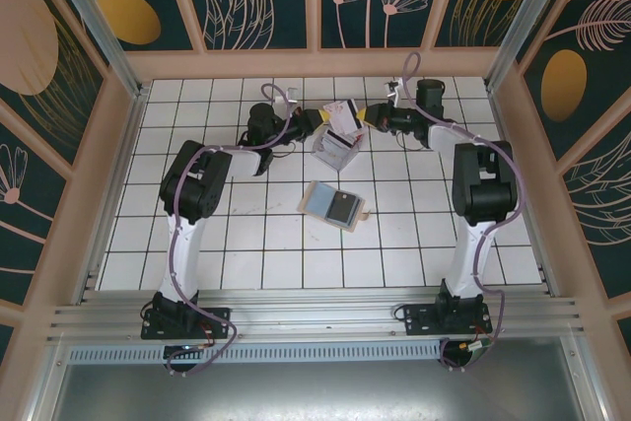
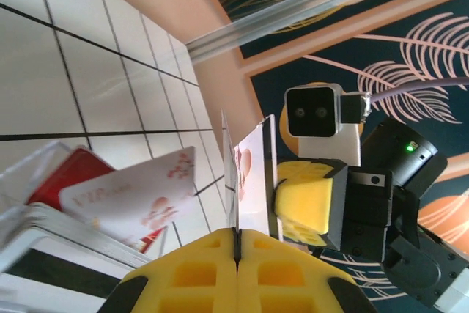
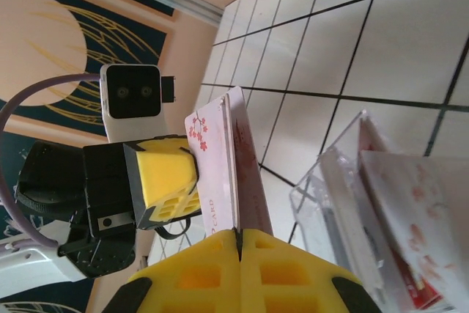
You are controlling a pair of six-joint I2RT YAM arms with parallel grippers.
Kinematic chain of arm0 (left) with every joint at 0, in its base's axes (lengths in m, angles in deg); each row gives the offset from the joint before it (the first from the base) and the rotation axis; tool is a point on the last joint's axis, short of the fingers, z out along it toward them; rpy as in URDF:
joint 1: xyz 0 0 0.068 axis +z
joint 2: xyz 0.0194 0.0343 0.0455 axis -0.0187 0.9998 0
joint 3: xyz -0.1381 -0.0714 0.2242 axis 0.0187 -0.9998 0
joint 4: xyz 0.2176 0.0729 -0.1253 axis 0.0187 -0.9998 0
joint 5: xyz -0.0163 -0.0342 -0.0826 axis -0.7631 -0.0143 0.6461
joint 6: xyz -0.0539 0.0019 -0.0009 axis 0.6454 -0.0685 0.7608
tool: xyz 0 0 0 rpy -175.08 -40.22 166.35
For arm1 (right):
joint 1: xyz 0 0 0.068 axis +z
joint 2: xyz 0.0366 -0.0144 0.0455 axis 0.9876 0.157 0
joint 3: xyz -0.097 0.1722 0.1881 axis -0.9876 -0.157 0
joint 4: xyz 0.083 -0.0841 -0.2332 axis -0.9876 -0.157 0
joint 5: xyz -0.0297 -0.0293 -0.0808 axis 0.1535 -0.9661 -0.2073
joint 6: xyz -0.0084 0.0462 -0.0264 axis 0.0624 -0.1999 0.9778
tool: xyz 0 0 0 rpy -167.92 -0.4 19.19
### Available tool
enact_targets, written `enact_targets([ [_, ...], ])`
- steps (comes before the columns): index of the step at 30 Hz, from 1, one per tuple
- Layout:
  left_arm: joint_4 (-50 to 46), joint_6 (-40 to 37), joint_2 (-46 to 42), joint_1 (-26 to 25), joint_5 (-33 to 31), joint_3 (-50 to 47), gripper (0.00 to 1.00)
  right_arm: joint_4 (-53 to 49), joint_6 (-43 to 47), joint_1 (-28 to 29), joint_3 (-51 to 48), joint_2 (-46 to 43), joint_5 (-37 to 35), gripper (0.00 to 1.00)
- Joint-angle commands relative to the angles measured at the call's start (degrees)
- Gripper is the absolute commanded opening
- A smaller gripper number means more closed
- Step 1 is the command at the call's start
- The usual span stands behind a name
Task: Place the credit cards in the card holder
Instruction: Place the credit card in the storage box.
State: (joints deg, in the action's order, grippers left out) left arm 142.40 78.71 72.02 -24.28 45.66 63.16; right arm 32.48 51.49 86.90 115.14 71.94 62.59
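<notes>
From above, the white tiled table carries a clear plastic box of spare cards in its far half, about midway between the left and right edges. The left gripper and right gripper face each other just beyond that box. A white, blossom-printed credit card is held roughly flat between them. The flat tan card holder lies nearer the table's centre, on the near side of the box and well apart from both grippers. Its face shows a pale grey patch and a dark rectangle; whether these are cards lying on it I cannot tell.

In the left wrist view, the left gripper has its yellow fingers pressed together on the thin edge of the credit card, which stretches out from them. The right gripper's yellow pad sits just beside the card's far end. At lower left, close under the fingers, the clear box holds a red card, a white card with red print and a dark-striped card.

In the right wrist view, the right gripper is likewise clamped on the credit card, whose blossom face is turned left. The left gripper's yellow finger meets that face. The clear box stands at lower right, just beside the held card.
</notes>
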Motion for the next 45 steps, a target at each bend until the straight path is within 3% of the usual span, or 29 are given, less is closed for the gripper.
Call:
enact_targets([
  [1,-0.8,-2.8,1.0,0.1,-0.4,3.0,0.0,-3.2,3.2,-0.9,2.8,1.8,-1.1,0.04],
  [7,-2.5,-4.1,1.4,0.2,-1.1,3.8,0.0,-7.1,6.7,-1.1,5.3,2.4,-2.6,0.03],
  [11,-3.2,-5.1,0.2,0.9,-1.6,2.2,0.0,-15.6,14.8,-1.1,9.2,2.6,-8.0,0.03],
  [22,-1.4,-5.4,-4.2,2.9,-1.9,-2.7,0.0,-24.3,28.1,2.7,12.4,2.7,-20.4,0.02],
  [32,-1.4,-5.4,-5.1,3.0,-1.5,-3.2,0.0,-23.6,35.5,6.2,10.9,1.2,-28.2,0.01],
  [40,-1.1,-5.3,-5.2,3.0,-1.0,-3.2,0.0,-24.4,39.6,6.2,8.7,-0.5,-30.1,0.02],
  [43,-0.6,-4.9,-5.3,3.0,-0.7,-3.3,0.0,-24.4,40.1,6.2,8.1,-1.0,-29.7,0.04],
  [45,-0.3,-4.6,-5.4,3.0,-0.5,-3.6,0.0,-23.2,39.3,6.0,7.3,-1.6,-28.7,0.13],
])
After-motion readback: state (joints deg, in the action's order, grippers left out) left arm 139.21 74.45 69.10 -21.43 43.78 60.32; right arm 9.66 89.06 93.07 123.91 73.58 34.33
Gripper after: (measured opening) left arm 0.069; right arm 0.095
